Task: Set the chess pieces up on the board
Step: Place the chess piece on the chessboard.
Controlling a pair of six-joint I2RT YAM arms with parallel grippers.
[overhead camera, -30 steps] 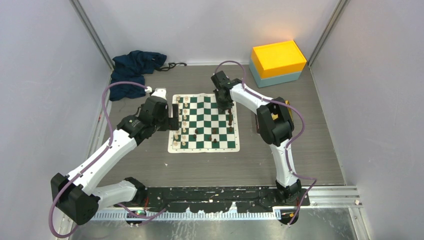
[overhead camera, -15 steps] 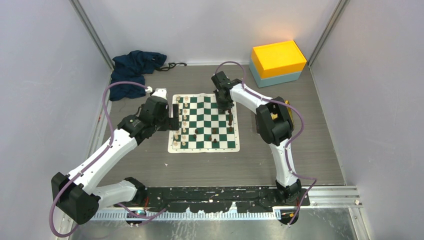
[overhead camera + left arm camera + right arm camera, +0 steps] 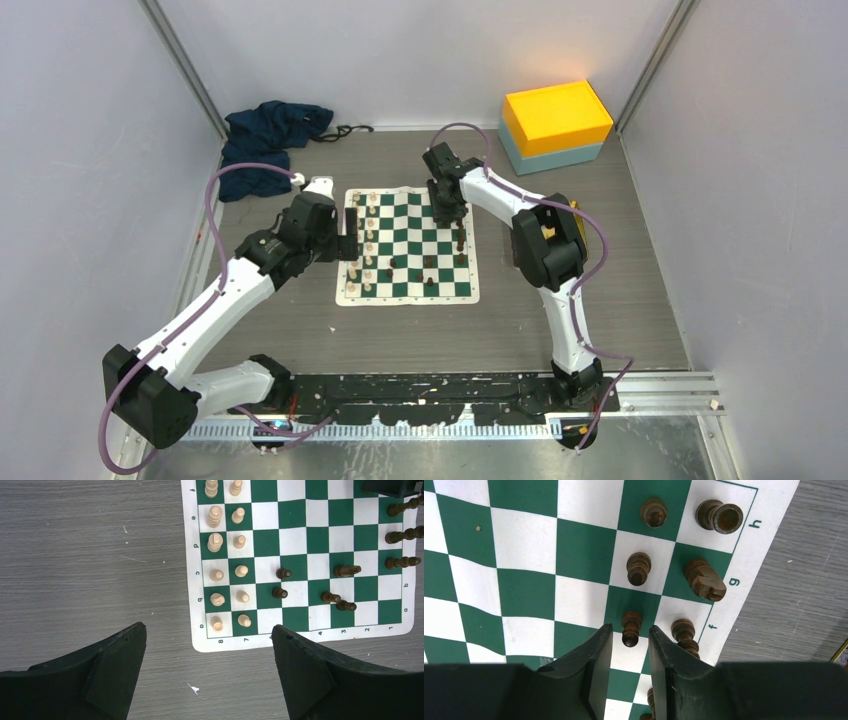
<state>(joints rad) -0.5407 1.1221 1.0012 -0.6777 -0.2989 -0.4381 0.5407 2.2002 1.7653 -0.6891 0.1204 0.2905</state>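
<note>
Twelve cream pieces [image 3: 240, 541] are counted in the left wrist view, standing in two files of six along the left side of the board [image 3: 305, 540]. Eight dark pieces [image 3: 346, 570] are also seen there, five scattered toward the middle and three on the right edge. The left gripper [image 3: 208, 629] is spread wide and empty over the table [image 3: 75, 555] by the middle of the board's left edge. The right gripper [image 3: 630, 628] is parted narrowly around one dark pawn [image 3: 631, 622], untouched by either finger, with six more dark ones nearby.
</note>
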